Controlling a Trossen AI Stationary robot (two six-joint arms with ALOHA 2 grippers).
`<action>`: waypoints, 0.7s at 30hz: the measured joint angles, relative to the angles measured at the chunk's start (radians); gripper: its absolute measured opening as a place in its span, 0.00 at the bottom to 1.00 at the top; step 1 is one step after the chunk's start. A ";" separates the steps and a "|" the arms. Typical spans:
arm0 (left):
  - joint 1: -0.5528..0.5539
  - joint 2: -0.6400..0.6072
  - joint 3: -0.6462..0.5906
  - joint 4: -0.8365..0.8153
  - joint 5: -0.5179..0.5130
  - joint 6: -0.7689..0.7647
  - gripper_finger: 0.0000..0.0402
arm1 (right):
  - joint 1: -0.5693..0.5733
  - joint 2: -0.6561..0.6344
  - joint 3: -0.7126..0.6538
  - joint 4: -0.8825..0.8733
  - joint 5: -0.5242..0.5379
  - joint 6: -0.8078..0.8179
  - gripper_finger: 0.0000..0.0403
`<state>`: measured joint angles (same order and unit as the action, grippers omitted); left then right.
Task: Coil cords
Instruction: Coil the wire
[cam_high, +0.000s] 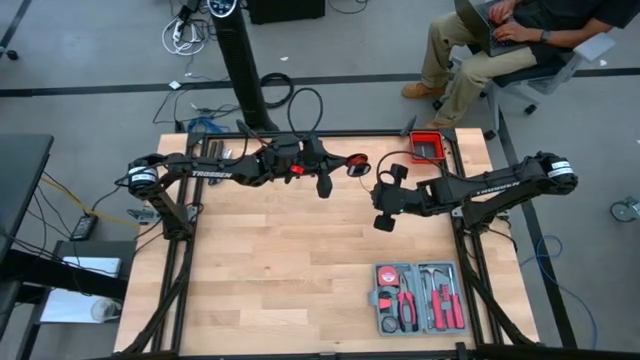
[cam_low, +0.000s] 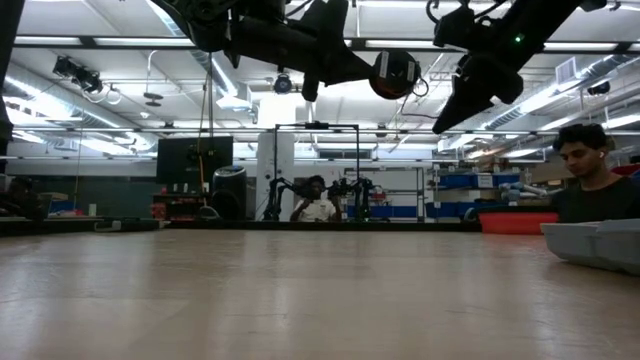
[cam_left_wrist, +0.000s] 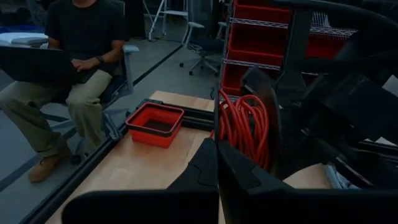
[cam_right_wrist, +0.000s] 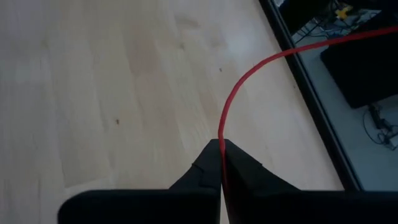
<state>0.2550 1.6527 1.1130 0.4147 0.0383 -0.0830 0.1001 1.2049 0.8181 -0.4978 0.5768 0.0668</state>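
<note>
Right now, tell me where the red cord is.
In the high view the red cord hangs above the table's far middle, coiled beside the left tool, with a free strand pinched in the shut right tool.

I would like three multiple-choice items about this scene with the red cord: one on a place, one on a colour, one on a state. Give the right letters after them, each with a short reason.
1. Where on the table does the grey tool case lie, in the high view?
A. At the near edge, on the right arm's side
B. At the far edge, on the left arm's side
C. In the middle

2. What colour is the small folding bin at the table's far corner?
A. Blue
B. Red
C. Yellow

3. How does the right tool stand?
A. Wide open over bare wood
B. Shut on nothing
C. Shut on the red cord

Answers:
1 A: the case lies low and right in the high view.
2 B: the left wrist view shows red walls.
3 C: in the right wrist view the cord runs out from between the closed fingertips.
</note>
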 joint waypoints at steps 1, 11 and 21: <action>0.000 0.000 0.000 0.001 0.000 0.000 0.00 | -0.002 0.000 0.000 0.004 -0.001 0.000 0.00; 0.000 0.000 0.000 0.042 0.000 -0.050 0.00 | -0.041 0.087 0.000 0.244 -0.038 -0.134 0.00; 0.000 0.000 0.000 0.008 -0.050 -0.020 0.00 | -0.036 0.083 0.001 0.409 -0.098 -0.219 0.00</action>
<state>0.2550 1.6527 1.1133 0.4225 -0.0114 -0.1032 0.0639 1.2882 0.8192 -0.0885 0.4792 -0.1524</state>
